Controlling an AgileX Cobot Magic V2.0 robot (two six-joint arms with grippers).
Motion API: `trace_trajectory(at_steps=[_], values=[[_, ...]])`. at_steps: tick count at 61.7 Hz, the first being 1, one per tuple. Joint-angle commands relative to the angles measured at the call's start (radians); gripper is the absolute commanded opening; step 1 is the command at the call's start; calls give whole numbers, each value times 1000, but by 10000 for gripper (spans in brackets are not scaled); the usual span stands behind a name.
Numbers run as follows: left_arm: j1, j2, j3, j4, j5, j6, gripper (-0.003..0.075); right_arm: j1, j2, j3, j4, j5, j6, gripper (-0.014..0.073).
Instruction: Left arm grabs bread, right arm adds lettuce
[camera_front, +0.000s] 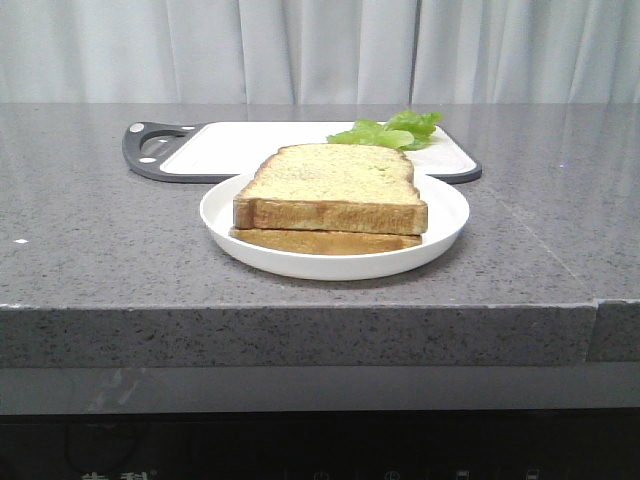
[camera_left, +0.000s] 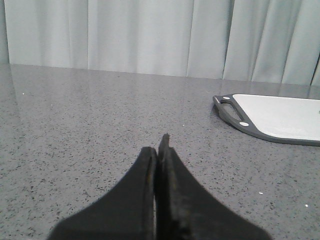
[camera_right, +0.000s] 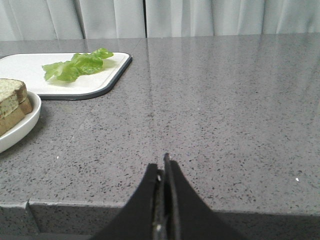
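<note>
Bread (camera_front: 335, 180) sits stacked on a thinner slice (camera_front: 325, 241) in the white plate (camera_front: 445, 225); lettuce (camera_front: 390, 131) lies behind it on the cutting board (camera_front: 240, 148). Both grippers — left (camera_left: 161, 145), right (camera_right: 162, 167) — hover over bare counter (camera_front: 100, 230), jaws pressed together, empty.

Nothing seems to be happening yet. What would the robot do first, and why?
Probably the left tool opens and heads toward the bread. Both tools are shut and empty, the thick slice lies atop the thinner slice on the plate, and the lettuce waits on the cutting board.
</note>
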Motion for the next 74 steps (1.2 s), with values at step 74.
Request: trace_trajectory(at_steps=[74], values=[[3, -9, -215, -5, -33, -8, -20, -6, 2, -226, -10, -25, -6, -67]])
